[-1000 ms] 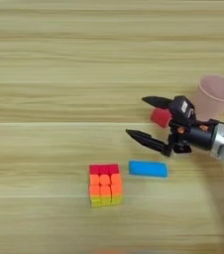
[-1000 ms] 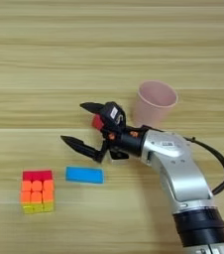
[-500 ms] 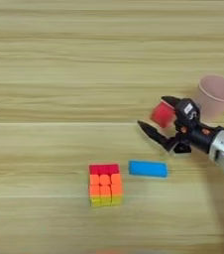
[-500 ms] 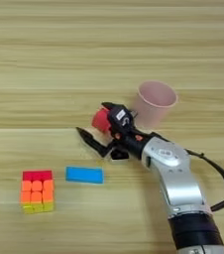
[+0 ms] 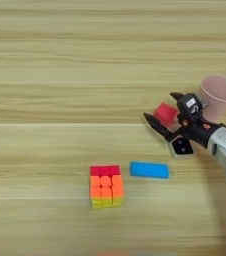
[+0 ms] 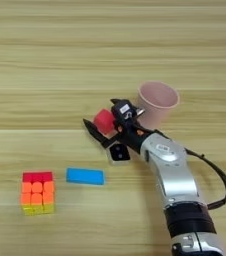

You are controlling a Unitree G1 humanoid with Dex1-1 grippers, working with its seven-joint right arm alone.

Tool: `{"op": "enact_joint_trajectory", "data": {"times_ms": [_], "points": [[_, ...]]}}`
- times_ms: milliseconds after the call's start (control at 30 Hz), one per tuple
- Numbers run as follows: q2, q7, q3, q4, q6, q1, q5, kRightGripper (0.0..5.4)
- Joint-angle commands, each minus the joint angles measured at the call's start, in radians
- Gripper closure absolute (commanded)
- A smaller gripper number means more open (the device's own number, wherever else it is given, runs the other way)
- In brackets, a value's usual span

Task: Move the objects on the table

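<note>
Cube (image 6: 104, 121) red, on tabletop (image 6: 45, 60) at 9 o'clock of cup (image 6: 157, 102) | gripper (image 6: 103, 123) fingers spread around it, not pinching | probably light, stiff; grip flat opposite faces.

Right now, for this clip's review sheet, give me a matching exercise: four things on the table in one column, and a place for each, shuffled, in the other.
Things:
1. puzzle cube
2. blue bar
3. red cube
4. pink cup

Places:
A. between the open jaws of the right gripper
B. furthest right, just behind the gripper's wrist
C. furthest left, nearest the front edge
D. flat on the table, between the puzzle cube and the gripper

Pairs: 1-C, 2-D, 3-A, 4-B
</note>
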Motion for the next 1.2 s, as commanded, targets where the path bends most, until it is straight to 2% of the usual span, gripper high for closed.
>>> {"op": "enact_joint_trajectory", "data": {"times_ms": [33,300,600,700,1200], "points": [[-0.018,-0.038,-0.028,0.009,0.014,-0.093,0.002,0.03],[-0.015,-0.041,-0.035,0.057,0.048,-0.121,0.01,0.03],[-0.015,-0.044,-0.036,0.062,0.043,-0.123,0.004,0.82],[-0.015,-0.045,-0.034,0.056,0.038,-0.12,0.002,1.27],[-0.012,-0.043,-0.034,0.052,0.03,-0.116,0.003,2.82]]}}
